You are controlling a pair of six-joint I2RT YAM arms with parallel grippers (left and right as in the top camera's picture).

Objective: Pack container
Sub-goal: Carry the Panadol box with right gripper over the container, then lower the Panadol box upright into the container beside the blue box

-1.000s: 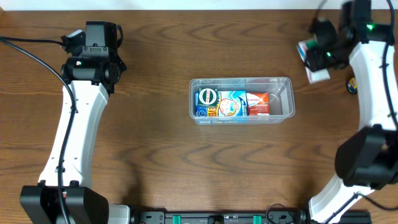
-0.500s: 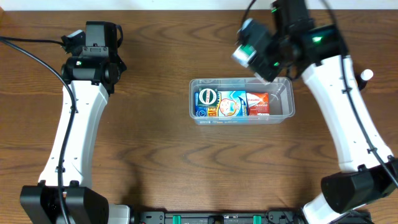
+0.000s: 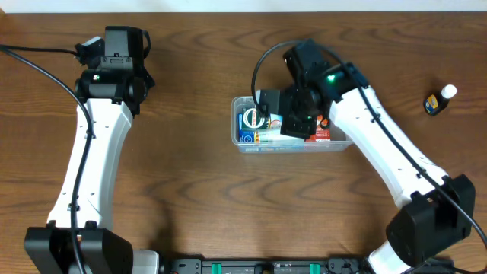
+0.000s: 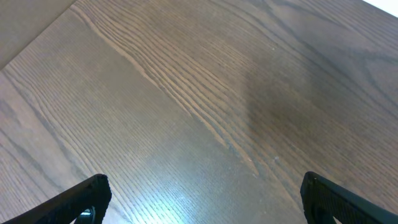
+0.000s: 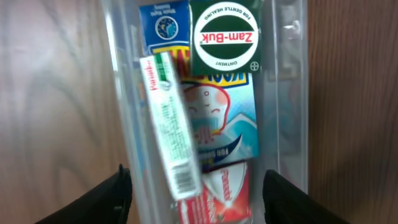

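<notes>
The clear container (image 3: 347, 122) stands mid-table. It holds a blue box (image 5: 163, 23), a green Zam-Buk box (image 5: 225, 36), a light blue box (image 5: 227, 121) and a red box (image 5: 225, 196). A long white-and-green box (image 5: 169, 121) lies tilted along the container's wall (image 5: 283, 93), and neither finger touches it. My right gripper (image 5: 198, 180) hovers open over the container, also seen from overhead (image 3: 293, 122), with that white box (image 3: 268, 99) beside it. My left gripper (image 4: 205, 199) is open over bare wood at the far left (image 3: 124, 38).
A small dark bottle (image 3: 440, 100) with a white cap lies on the table at the far right. The left arm's black cable (image 3: 34, 72) runs along the table's left side.
My right arm swung from the far right to above the container with the white box. Its jaws have widened and the box now lies free inside. The left arm has not moved.
</notes>
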